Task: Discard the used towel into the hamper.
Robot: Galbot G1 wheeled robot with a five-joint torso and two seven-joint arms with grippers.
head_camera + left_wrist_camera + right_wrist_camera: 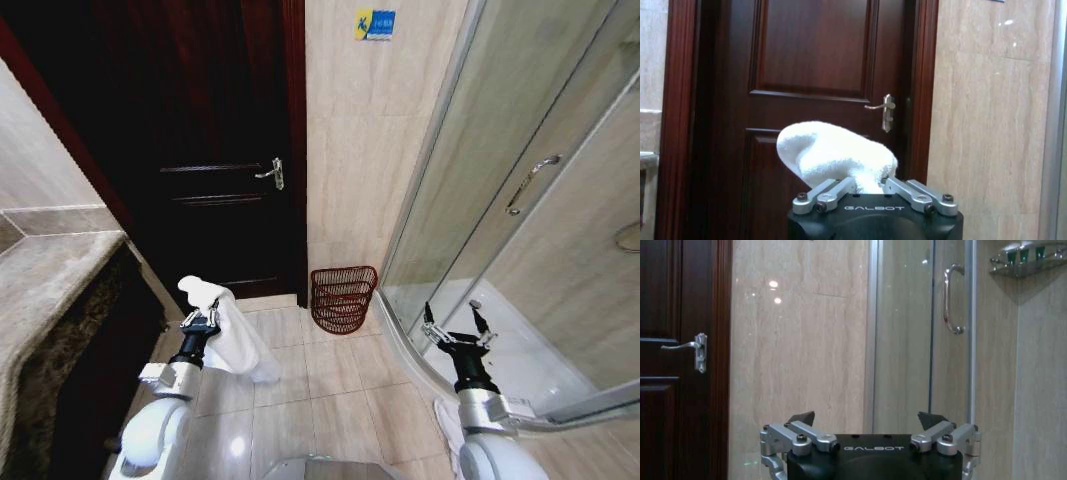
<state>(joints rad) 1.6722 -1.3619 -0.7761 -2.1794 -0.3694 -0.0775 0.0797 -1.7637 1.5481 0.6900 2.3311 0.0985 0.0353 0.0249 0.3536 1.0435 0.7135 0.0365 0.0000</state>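
The left gripper (pixel 201 318) clamps the white towel (pixel 235 340) (hanging down), well short of the hamper (pixel 342 298).

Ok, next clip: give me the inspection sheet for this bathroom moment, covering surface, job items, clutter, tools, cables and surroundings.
Surface: beige tiled floor, glossy, bare between the robot and the wall.
Job's things: white towel held up off the floor, hanging below the left tool; hamper stands on the floor against the tiled wall, between the door and the shower, apart from the towel.
Clutter: a white cloth on the floor by the shower base.
Grippers: left tool shut on the towel, raised ahead of the robot on its left; right tool open, holding nothing, raised near the shower enclosure.
Cables: nothing seen.
Surroundings: dark wooden door closed, with a metal handle; glass shower enclosure on the right; stone counter on the left.
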